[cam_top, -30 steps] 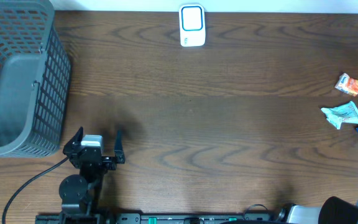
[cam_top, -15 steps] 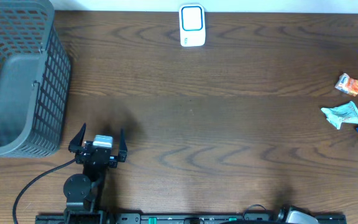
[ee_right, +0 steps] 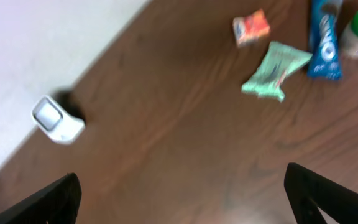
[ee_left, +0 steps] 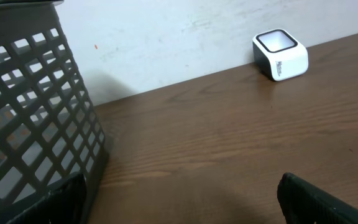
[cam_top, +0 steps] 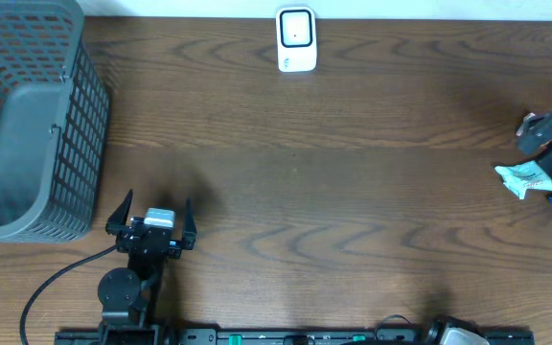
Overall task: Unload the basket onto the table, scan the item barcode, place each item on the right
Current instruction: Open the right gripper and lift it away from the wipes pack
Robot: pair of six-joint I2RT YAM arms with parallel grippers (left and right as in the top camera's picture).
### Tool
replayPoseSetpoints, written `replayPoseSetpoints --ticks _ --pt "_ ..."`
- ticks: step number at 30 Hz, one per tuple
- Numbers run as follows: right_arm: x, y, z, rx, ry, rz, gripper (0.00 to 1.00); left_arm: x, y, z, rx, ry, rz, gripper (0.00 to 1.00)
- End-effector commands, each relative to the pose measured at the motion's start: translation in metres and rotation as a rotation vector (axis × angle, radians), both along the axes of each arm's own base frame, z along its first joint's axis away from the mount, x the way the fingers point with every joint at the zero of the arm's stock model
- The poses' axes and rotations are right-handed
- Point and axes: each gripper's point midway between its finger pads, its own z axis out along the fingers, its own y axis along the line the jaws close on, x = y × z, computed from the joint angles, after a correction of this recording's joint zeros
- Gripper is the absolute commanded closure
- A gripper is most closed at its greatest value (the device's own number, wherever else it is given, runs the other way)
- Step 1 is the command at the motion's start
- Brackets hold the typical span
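A grey mesh basket [cam_top: 27,115] is set at the left edge of the table [cam_top: 353,192], only its own floor seen inside. A white scanner [cam_top: 296,38] is placed at the far edge, against a pale wall [ee_left: 166,37]. An orange packet [ee_right: 251,27], a green packet [ee_right: 276,68] and a blue packet [ee_right: 324,38] are clustered at the right edge, with the right gripper [ee_right: 188,199] above. Wide bare wood is seen between. The jaws of the right gripper and of the left gripper [cam_top: 154,205] are spread wide, nothing grasped.

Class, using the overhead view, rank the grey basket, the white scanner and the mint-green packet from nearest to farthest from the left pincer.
Measured from the left pincer, which is open at the front left:
1. Grey basket, close by on its left, at the back left.
2. White scanner, at the back centre.
3. Mint-green packet, far over on the right side.
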Motion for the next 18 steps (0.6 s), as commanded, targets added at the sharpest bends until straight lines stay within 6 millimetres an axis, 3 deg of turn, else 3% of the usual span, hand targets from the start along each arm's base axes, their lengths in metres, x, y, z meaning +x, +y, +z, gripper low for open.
replayPoseSetpoints --ticks 1,5,10,14,18 --pt "0.009 0.017 -0.025 0.038 0.040 0.138 0.01 -0.001 -0.005 -0.014 0.014 0.036 -0.032 0.02" --pt "0.029 0.059 -0.033 0.088 -0.032 0.423 0.01 -0.001 -0.005 -0.014 0.014 0.037 -0.032 0.02" --pt "0.035 0.099 -0.060 0.068 0.008 0.596 0.01 -0.001 -0.005 -0.014 0.014 0.037 -0.032 0.02" --pt "0.041 0.108 -0.072 0.013 0.025 0.619 0.01 -0.001 -0.006 -0.011 0.014 0.025 -0.033 0.02" --pt "0.062 0.112 -0.078 -0.066 -0.024 0.603 0.01 -0.001 -0.005 -0.012 -0.086 0.038 -0.018 0.02"
